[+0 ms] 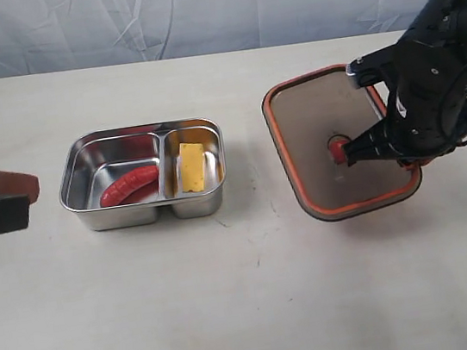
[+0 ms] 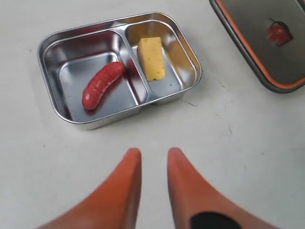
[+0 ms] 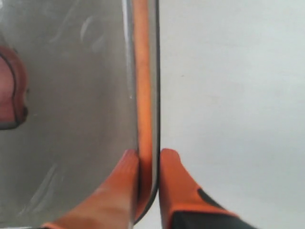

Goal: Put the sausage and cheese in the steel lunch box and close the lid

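The steel lunch box (image 1: pixel 73 182) (image 2: pixel 47 45) stands left of the table's middle. The red sausage (image 1: pixel 128 186) (image 2: pixel 101 85) lies in its larger compartment and the yellow cheese (image 1: pixel 191 166) (image 2: pixel 152 58) in the smaller one. To the right, the dark lid (image 1: pixel 310 129) (image 3: pixel 71 95) with its orange seal rim (image 3: pixel 144 86) and red valve tab (image 1: pixel 335 150) (image 2: pixel 278 34) is tilted up off the table. My right gripper (image 1: pixel 401 160) (image 3: pixel 149 160) is shut on the lid's rim. My left gripper (image 1: pixel 20 201) (image 2: pixel 153 155) is open and empty at the far left.
A pale wrinkled backdrop (image 1: pixel 193 11) closes off the far side of the beige table (image 1: pixel 253 311). Bare tabletop lies between the lunch box and the lid, and in front of both.
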Motion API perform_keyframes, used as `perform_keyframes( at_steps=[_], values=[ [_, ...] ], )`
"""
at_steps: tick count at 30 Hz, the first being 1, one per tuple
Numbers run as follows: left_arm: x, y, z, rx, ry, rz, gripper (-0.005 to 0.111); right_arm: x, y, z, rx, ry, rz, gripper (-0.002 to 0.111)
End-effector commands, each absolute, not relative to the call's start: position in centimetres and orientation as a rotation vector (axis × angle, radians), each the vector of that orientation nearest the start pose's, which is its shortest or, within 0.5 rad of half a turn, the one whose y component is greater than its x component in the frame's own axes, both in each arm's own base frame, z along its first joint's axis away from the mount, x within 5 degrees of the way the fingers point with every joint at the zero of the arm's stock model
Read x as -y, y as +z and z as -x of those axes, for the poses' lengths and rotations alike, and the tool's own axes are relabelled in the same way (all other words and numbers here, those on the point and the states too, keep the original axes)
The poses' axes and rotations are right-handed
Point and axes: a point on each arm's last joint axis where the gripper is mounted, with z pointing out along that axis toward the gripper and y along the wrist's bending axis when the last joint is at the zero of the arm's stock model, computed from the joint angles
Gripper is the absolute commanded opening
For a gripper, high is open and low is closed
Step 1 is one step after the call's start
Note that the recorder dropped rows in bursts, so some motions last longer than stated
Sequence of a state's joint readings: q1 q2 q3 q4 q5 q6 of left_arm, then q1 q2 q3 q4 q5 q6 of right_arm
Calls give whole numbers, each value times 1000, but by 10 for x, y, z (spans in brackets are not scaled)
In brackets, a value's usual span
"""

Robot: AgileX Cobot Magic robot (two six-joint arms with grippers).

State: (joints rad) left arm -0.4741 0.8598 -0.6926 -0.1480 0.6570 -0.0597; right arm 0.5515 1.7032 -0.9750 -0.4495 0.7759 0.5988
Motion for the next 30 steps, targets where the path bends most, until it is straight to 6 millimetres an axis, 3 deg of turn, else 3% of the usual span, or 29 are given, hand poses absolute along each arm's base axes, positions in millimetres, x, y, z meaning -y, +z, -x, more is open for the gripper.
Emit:
perform_keyframes(
  at_steps=[1,4,11,20,30],
  values=[
    [75,317,-155,-2270,-386,-321,43,-131,195,-276,-2738,-339,381,-1],
    [68,326,-166,-2238,-351,-253,51,-129,201,-275,-2709,-346,392,-1],
    [63,321,-185,-2294,-458,-97,51,-124,211,-278,-2627,-423,497,-1],
    [62,303,-225,-2410,-811,42,51,-120,215,-282,-2548,-555,654,-1],
    [41,284,-282,-2407,-1315,239,51,-115,235,-282,-2395,-695,808,-1]
  ],
)
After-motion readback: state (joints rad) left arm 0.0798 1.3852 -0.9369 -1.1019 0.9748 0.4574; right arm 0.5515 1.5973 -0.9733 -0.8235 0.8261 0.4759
